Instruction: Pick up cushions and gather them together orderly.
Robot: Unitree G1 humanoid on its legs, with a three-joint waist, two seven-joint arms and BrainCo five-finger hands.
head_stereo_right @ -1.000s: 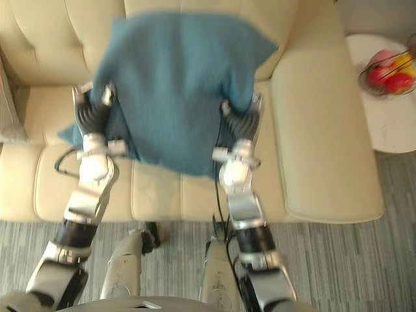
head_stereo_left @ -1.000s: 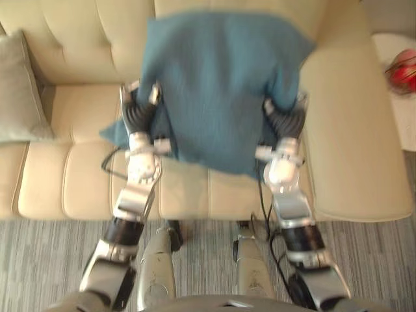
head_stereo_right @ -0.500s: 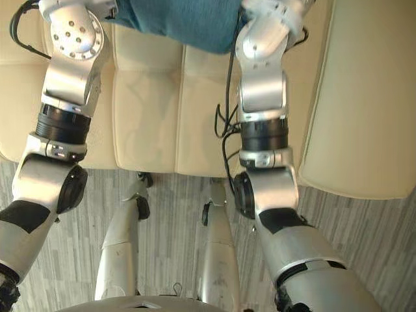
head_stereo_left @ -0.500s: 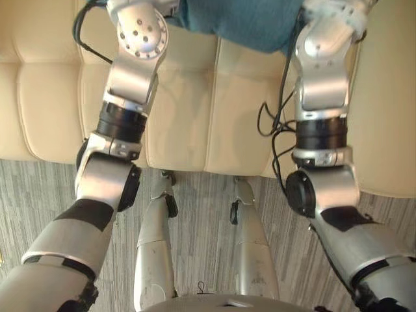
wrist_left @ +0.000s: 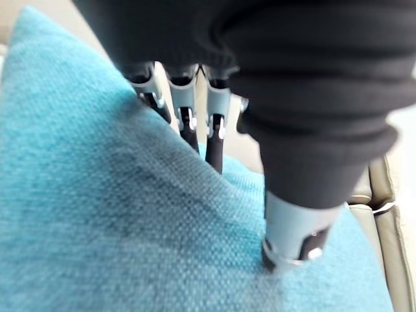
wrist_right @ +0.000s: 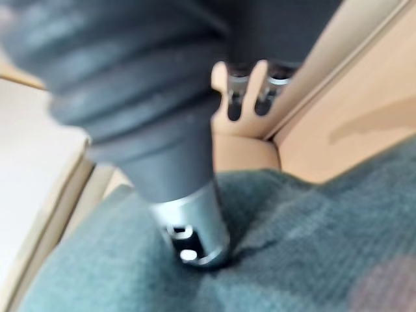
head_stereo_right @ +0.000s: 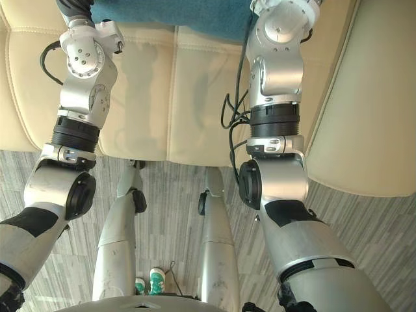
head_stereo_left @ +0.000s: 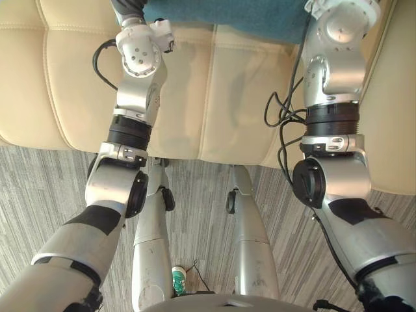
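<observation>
A teal cushion [head_stereo_left: 247,16] lies on the cream sofa [head_stereo_left: 214,97], with just its near edge showing at the top of the eye views. Both arms reach up to it. In the left wrist view my left hand [wrist_left: 185,110] stretches straight fingers over the cushion [wrist_left: 97,214], dark tips touching a fold and the thumb resting on the cloth. In the right wrist view my right hand [wrist_right: 253,91] holds its fingers straight out toward the sofa back, with the thumb tip resting on the cushion [wrist_right: 312,247]. Neither hand grips the cloth.
The sofa's broad right armrest [head_stereo_left: 396,97] runs beside my right arm. Grey striped carpet [head_stereo_left: 39,195] lies in front of the sofa. A teal and white shoe [head_stereo_left: 179,278] shows on the floor low in the eye views.
The head camera has tilted down, so the cushion now sits at the views' top edge. A second ago both hands held the cushion up; now their fingers are straight on it.
</observation>
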